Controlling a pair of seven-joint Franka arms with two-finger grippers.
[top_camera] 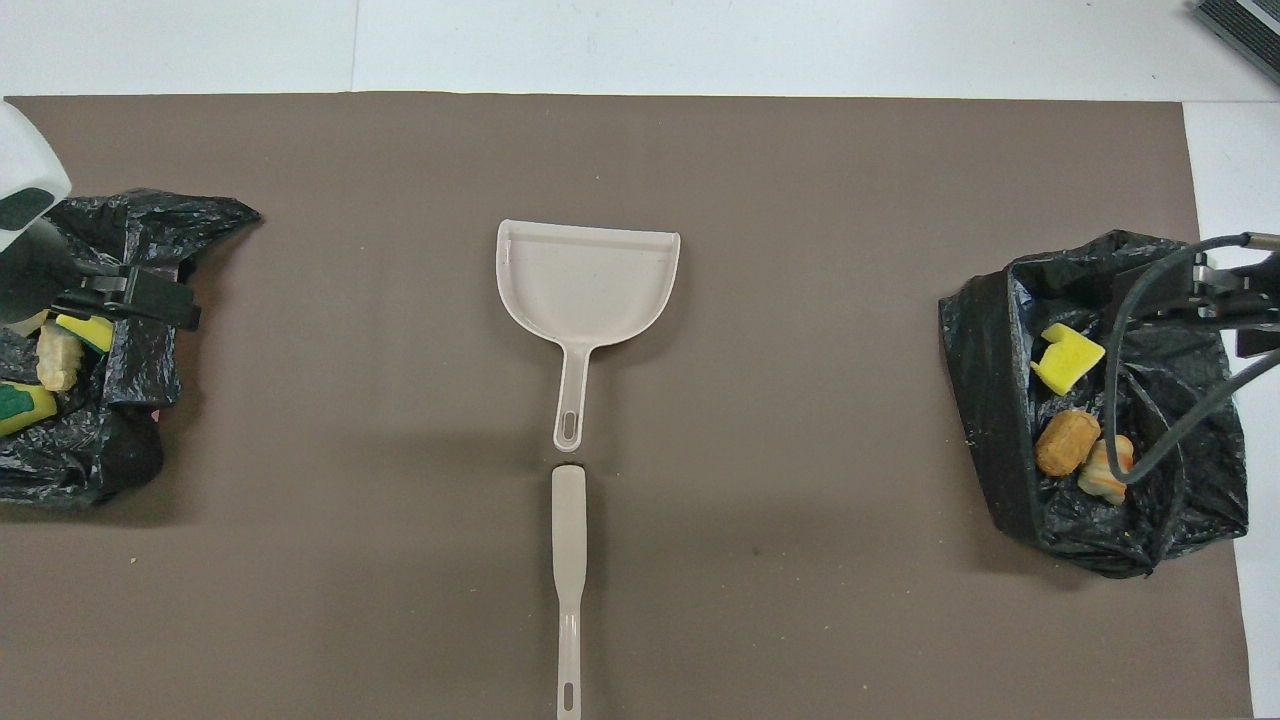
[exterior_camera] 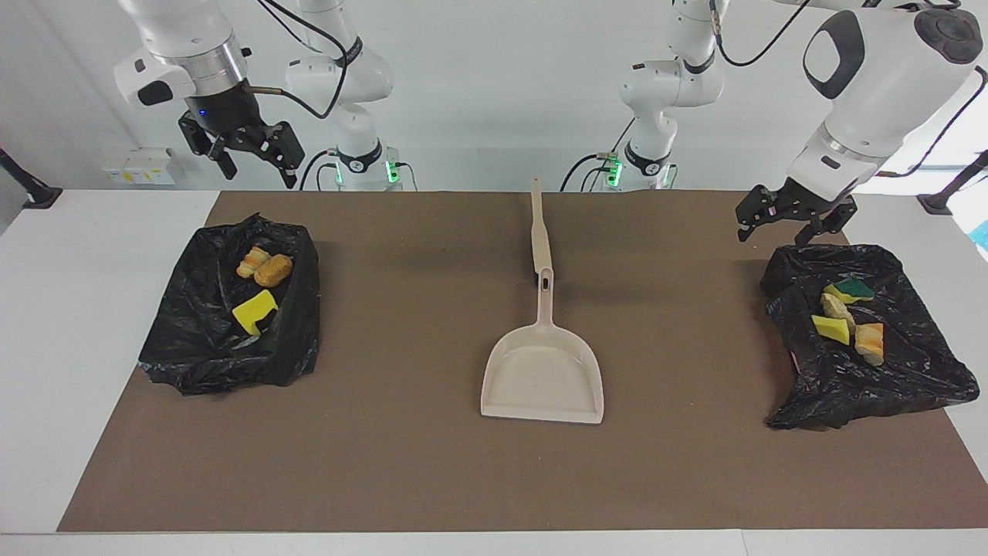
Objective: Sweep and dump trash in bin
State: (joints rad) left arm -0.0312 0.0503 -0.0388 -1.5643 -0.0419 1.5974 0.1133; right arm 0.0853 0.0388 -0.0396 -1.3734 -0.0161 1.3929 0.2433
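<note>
The trash lies in two black bag bins. One bin [exterior_camera: 231,324] [top_camera: 1095,400] at the right arm's end holds a yellow sponge piece [exterior_camera: 255,310] [top_camera: 1066,358] and tan bread chunks [exterior_camera: 266,267] [top_camera: 1066,444]. The other bin [exterior_camera: 864,371] [top_camera: 80,450] at the left arm's end holds several sponge and bread bits [exterior_camera: 847,316] [top_camera: 58,352]. My left gripper [exterior_camera: 773,236] [top_camera: 165,306] hangs open and empty over that bin's edge nearest the dustpan. Open and empty too, my right gripper [exterior_camera: 261,177] [top_camera: 1225,298] waits high over its own bin.
A beige dustpan [exterior_camera: 543,378] [top_camera: 588,275] lies mid-mat, handle toward the robots. The beige brush [exterior_camera: 539,232] [top_camera: 568,560] lies in line with it, nearer the robots. A brown mat [exterior_camera: 401,432] covers the white table.
</note>
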